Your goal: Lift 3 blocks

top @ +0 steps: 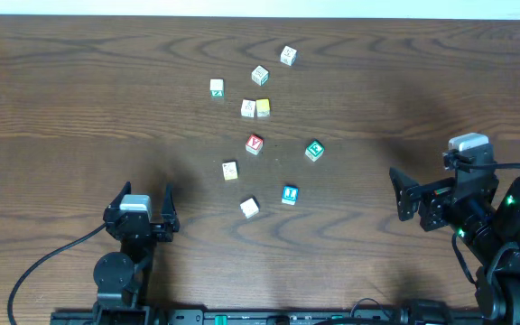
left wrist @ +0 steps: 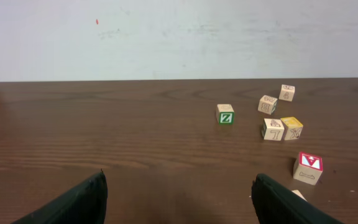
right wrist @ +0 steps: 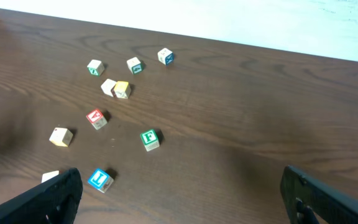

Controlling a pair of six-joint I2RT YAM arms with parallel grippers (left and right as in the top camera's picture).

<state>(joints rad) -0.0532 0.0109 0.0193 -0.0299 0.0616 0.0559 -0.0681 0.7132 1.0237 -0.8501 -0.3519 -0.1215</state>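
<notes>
Well, your left end effector point(top: 144, 195) and right end effector point(top: 398, 194) stand wide open, empty. The green F block point(top: 313, 150) sits right of the red Y cube point(top: 255, 143); the blue block point(top: 289, 194) and cream block point(top: 249, 208) lie nearer the arms.

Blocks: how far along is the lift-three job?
Done: nothing visible. The cream-faced wooden cube, the blue-letter wooden cube and the green "F" wooden cube all sit on the brown wooden table. In hand: nothing; the left pincer and right pincer are open and empty, short of the cubes. Left: all three lifts.
</notes>
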